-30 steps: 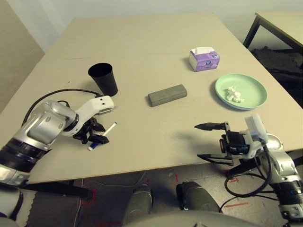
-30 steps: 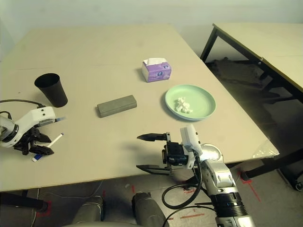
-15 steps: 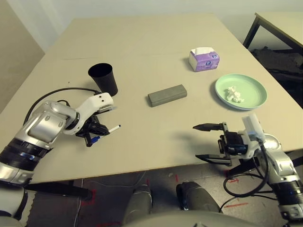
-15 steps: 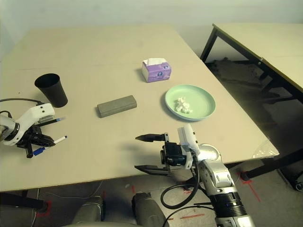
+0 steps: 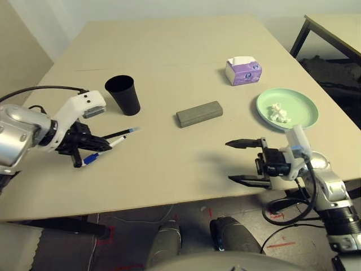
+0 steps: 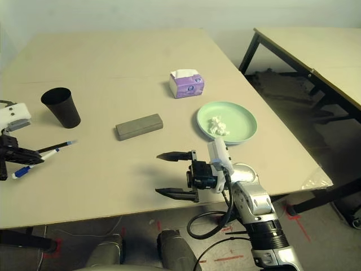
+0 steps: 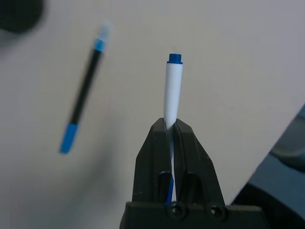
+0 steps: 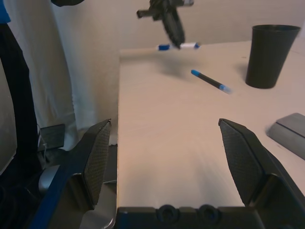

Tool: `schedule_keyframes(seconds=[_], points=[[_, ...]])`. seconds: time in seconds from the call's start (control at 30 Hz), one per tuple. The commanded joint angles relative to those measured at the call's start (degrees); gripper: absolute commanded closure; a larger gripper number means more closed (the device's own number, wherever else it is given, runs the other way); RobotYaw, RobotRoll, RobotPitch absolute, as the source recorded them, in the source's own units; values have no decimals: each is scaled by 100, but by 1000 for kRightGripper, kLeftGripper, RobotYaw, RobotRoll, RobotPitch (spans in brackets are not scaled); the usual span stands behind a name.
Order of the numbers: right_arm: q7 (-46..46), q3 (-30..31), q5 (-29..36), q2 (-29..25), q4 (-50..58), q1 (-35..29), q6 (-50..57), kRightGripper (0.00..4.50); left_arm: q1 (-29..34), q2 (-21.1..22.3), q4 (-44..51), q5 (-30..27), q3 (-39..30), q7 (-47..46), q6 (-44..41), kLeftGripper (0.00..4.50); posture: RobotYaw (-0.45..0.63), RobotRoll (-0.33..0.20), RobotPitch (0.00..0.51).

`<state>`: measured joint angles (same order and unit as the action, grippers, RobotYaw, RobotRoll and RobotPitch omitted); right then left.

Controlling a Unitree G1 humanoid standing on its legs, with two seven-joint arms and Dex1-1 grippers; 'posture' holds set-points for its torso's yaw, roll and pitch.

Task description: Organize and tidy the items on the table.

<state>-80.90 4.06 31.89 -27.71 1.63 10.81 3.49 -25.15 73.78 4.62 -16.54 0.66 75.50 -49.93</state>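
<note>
A white marker with a blue cap (image 7: 172,90) is pinched between the pressed-together black fingers of the left gripper (image 7: 171,131), gripped near its capped end so that the long white barrel sticks out past the fingertips. It is held clear above the large light beige table (image 5: 169,51), which suits carrying it to the black tapered cup (image 5: 123,95) standing just beyond; that destination is a judgement, not something shown. A slim blue-black pen (image 5: 113,135) is seen just beside the marker, and from the head views it cannot be told for certain whether it lies flat on the table, though the right wrist view suggests that it does.

The right gripper (image 5: 243,161) is held with its fingers spread wide and nothing between them, level over the near edge of the table, apparently in waiting.

A grey oblong glasses case (image 5: 198,113) lies mid-table, closed. A crumpled white tissue (image 5: 278,113) has been set on a pale green round plate (image 5: 302,116), and a purple and white tissue pack (image 5: 243,70) stands behind it.

Counted: one marker, one pen, one cup, one case, one plate, one crumpled tissue, one tissue pack.
</note>
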Motion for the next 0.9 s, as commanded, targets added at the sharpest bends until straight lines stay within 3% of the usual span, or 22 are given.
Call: schedule_keyframes(seconds=[0.03,0.23,0.4,0.5,0.63,0.9], points=[[78,-4,38,59,-42,52,27,0,150,-376,-47,-410,-640,-340,-203,4487,-52,0,86],[511,-192,221,207,42,91,269,0,800,-2452,231,-1022,-2734,-2086,295,4487,-25,0,89],[1108,-306,-56,347,-133,220,141,0,1075,-3435,515,-1066,-3229,-3104,913,4487,-3,0,90],[1427,-319,-365,375,-243,239,-110,0,962,-3693,456,-970,-3175,-3499,1419,4487,-2,0,90],[1832,-344,-554,419,-191,177,-180,0,512,-3715,16,-837,-3006,-3858,1995,4487,-13,0,89],[2292,-188,-925,507,-77,-95,-383,0,-714,-3710,-1838,-426,-2591,-4032,3432,4487,-31,0,76]])
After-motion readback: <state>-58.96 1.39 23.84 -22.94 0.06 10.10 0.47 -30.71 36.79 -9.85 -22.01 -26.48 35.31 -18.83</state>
